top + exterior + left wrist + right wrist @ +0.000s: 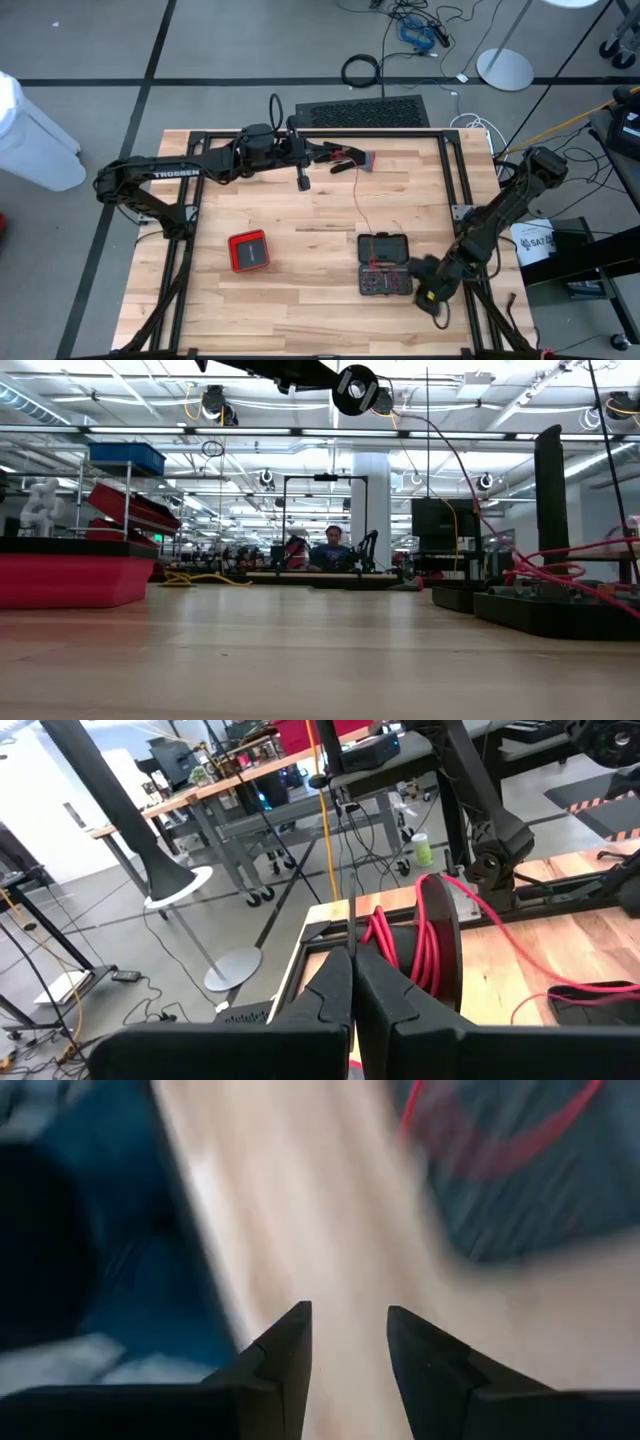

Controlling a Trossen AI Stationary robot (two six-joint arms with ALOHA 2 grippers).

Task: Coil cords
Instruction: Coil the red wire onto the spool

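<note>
Right wrist view is blurred; right gripper (pixel 348 1342), fingers apart, sits near the table's (pixel 300 310) right edge. Left gripper (pixel 352 982) pinches the rim of a spool of red cord (pixel 400 935) at the far edge.

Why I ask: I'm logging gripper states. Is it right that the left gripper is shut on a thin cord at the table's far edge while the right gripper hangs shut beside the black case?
Both grippers are wrong: the right wrist view shows the right gripper's fingers apart, so it is open. The left gripper is shut on the rim of a spool of red cord, and the black case lies beside the right gripper.
</note>
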